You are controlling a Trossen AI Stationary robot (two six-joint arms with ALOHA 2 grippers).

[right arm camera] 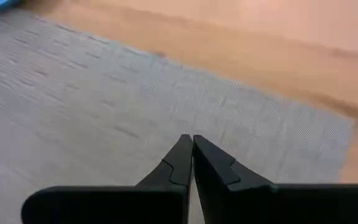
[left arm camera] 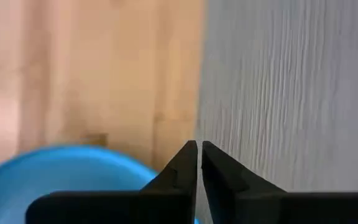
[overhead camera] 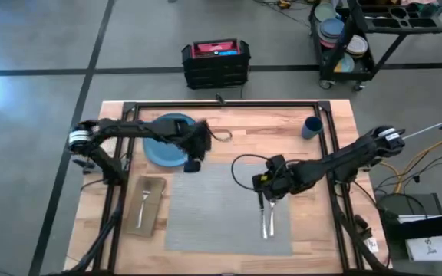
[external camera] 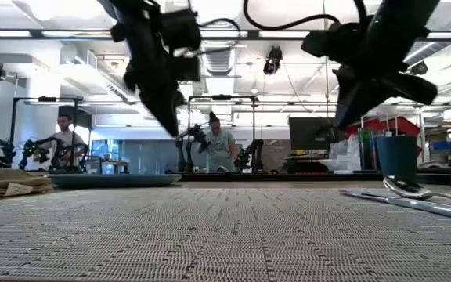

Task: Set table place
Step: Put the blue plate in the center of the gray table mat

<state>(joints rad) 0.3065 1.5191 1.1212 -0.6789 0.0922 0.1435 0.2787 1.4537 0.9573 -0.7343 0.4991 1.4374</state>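
Note:
The grey placemat [overhead camera: 221, 207] lies in the middle of the table. On its right part rest the knife and spoon [overhead camera: 267, 221], side by side. The blue plate [overhead camera: 163, 139] sits on the wood beyond the mat's far left corner. Left of the mat lies the tan napkin [overhead camera: 146, 207] with the fork [overhead camera: 146, 197] on top. The dark-blue cup [overhead camera: 311, 126] stands at the far right. My left gripper [left arm camera: 199, 144] is shut and hangs over the mat's far left corner, beside the plate [left arm camera: 61, 174]. My right gripper [right arm camera: 188, 138] is shut and hovers over the mat [right arm camera: 104, 99], near the far ends of the cutlery.
Black frame rails [overhead camera: 221, 103] run around the table top. Beyond the far edge, a black and red case [overhead camera: 216, 61] stands on the floor and a black cart with stacked dishes [overhead camera: 347, 38] at the far right. People [external camera: 219, 145] stand in the room behind.

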